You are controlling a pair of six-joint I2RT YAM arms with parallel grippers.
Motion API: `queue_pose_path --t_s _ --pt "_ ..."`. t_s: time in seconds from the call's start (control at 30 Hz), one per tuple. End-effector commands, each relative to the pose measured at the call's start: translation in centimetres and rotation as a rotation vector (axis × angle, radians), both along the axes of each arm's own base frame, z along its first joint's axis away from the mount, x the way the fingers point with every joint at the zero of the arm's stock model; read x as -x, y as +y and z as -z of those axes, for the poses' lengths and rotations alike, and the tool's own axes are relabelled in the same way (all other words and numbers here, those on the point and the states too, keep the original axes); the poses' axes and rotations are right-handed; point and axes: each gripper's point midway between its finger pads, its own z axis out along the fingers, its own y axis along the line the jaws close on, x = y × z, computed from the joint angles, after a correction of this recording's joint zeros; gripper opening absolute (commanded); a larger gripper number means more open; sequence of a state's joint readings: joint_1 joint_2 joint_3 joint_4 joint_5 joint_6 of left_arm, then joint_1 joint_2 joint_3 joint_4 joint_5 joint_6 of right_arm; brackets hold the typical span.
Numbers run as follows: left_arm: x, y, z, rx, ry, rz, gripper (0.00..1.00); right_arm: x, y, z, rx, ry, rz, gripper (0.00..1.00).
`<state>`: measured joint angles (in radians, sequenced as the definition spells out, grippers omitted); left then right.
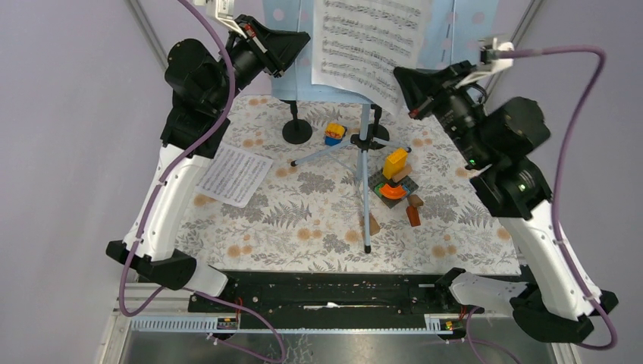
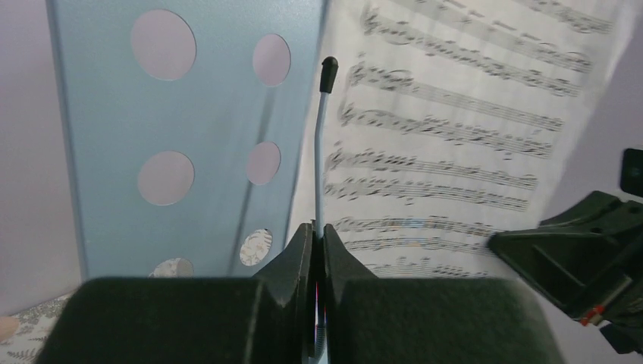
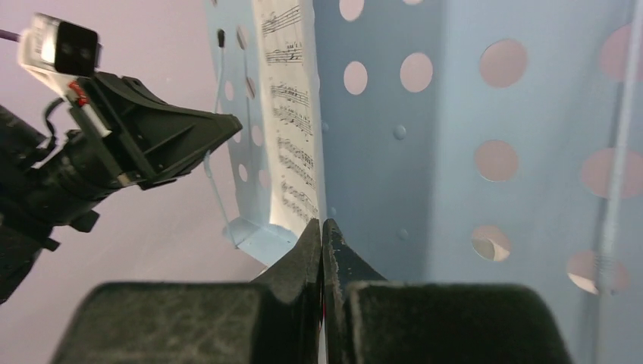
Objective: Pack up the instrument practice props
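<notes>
Left fingers point(image 2: 292, 265) tight on music-rack wire arm point(image 2: 321, 167), right fingers point(image 3: 305, 258) tight on sheet-music page point(image 3: 292, 129) edge.

A music rack point(image 2: 212, 114) of smooth, light-blue painted sheet metal has a satin finish and carries a sheet-music page point(image 2: 455, 152) of thin, matt white paper. A slim, pale metal page-holder wire point(image 2: 321, 159) ends in a dull black rubbery tip. The left gripper point(image 2: 318, 250) and right gripper point(image 3: 322, 235) look like matt black plastic, faintly grainy. The leaf-printed tablecloth point(image 1: 318, 220) is matt. To the right on it, the toy blocks point(image 1: 394, 178) are glossy plastic and the small brown blocks point(image 1: 413, 212) are bare wood.
</notes>
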<state>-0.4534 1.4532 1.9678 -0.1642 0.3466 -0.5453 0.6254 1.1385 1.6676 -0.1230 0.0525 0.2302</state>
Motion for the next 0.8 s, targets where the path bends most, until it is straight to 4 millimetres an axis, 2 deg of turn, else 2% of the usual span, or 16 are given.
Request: queue_pose_path --t_s 0.0,0.07,0.1,0.17,0.23,0.27,0.33,0.4,0.5,0.63,0.77 --pt "2.2 1.4 -2.5 0.024 -0.097 -0.025 0.03 2.4 -2.3 -1.2 -0.008 -0.059 0.025 0.00" --pt "2.4 1.5 -2.2 0.016 -0.099 -0.030 0.10 3.9 -2.3 -0.7 -0.004 -0.058 -0.022 0.00" --pt "2.5 1.5 -2.1 0.010 -0.101 -0.027 0.19 4.6 -2.2 -0.4 -0.005 -0.053 -0.053 0.00" --pt "3.1 1.6 -1.9 0.001 -0.109 -0.019 0.48 6.2 -1.6 0.0 -0.002 -0.053 -0.129 0.00" --pt "3.6 1.7 -1.7 -0.008 -0.115 -0.010 0.72 7.6 -1.2 0.2 0.000 -0.055 -0.193 0.00" --pt "4.1 1.7 -1.6 -0.013 -0.118 0.000 0.81 8.1 -1.1 0.3 0.000 -0.053 -0.216 0.00" --pt "5.3 1.8 -1.5 -0.023 -0.134 0.029 0.92 8.7 -1.0 0.3 -0.001 -0.055 -0.242 0.00" --pt "6.3 1.6 -1.1 -0.034 -0.141 0.065 0.95 9.1 -1.1 0.2 -0.003 -0.060 -0.249 0.00" --pt "8.1 0.7 0.4 -0.053 -0.125 0.170 0.92 9.7 -1.1 0.3 -0.003 -0.064 -0.269 0.00" --pt "10.3 -0.7 3.9 -0.023 -0.049 0.349 0.89 10.4 -0.7 1.3 0.004 -0.048 -0.312 0.00" --pt "11.1 -1.5 8.1 -0.011 0.045 0.405 0.89 10.4 -0.4 3.0 0.006 -0.012 -0.329 0.00"
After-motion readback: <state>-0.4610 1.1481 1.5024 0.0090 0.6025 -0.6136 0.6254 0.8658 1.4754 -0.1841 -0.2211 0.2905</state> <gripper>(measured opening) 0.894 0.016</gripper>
